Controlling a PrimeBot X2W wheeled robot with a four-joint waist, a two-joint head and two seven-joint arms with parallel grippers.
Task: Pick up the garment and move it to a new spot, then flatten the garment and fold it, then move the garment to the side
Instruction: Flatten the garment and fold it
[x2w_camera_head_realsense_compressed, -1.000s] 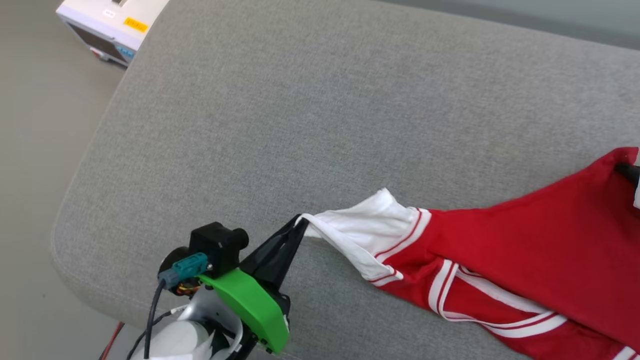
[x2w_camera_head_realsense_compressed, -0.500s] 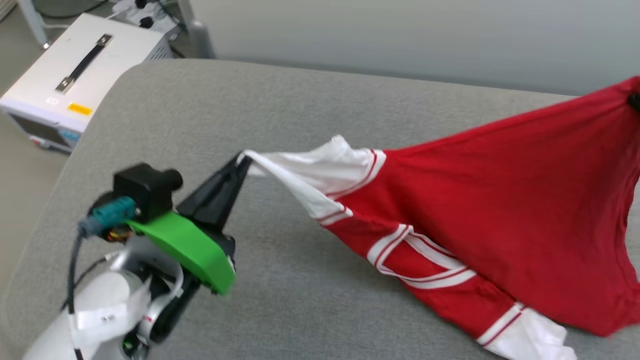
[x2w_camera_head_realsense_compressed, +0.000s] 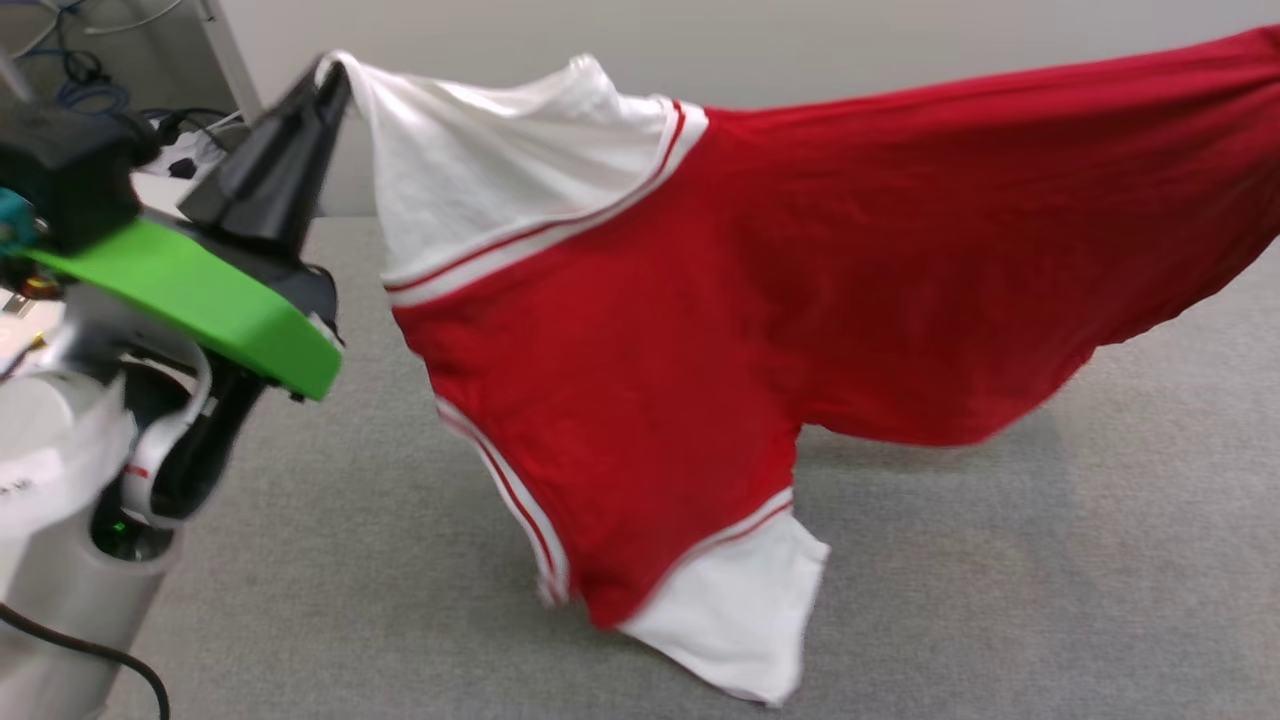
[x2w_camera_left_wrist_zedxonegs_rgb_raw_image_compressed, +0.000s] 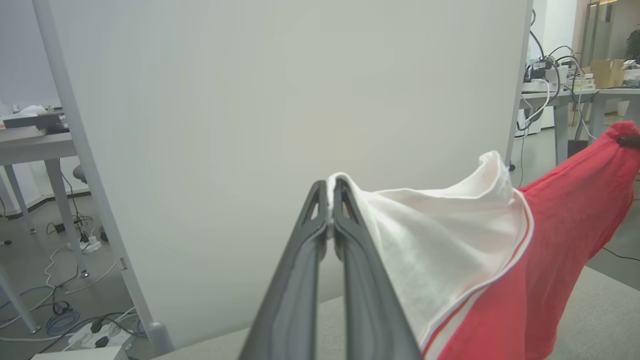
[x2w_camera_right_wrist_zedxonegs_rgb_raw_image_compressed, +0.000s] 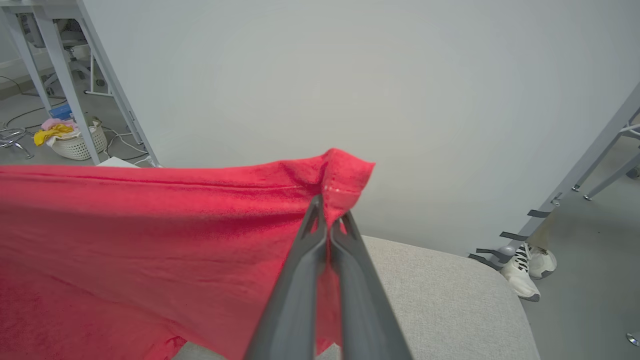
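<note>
The garment (x2w_camera_head_realsense_compressed: 700, 330), a red shirt with white short sleeves and red-white striped trim, hangs in the air above a grey cushion (x2w_camera_head_realsense_compressed: 1000, 600), stretched between the two pincers. Its long axis goes from left to right across the head view, almost level: the sleeves are at the robot's left end and the red hem is at the right end. The red side that faces the camera is plain. The second sleeve (x2w_camera_head_realsense_compressed: 740, 610) hangs down close to the cushion; I cannot tell if it touches. The left pincer (x2w_camera_head_realsense_compressed: 335, 85) is clenched on the edge of the upper white sleeve. The right pincer (x2w_camera_right_wrist_zedxonegs_rgb_raw_image_compressed: 327, 215) is clenched on a red corner of the hem. A white label (x2w_camera_head_realsense_compressed: 15, 490) on the left arm has small writing, too blurred to read. Behind the garment stands a pale partition wall (x2w_camera_left_wrist_zedxonegs_rgb_raw_image_compressed: 250, 100).
</note>
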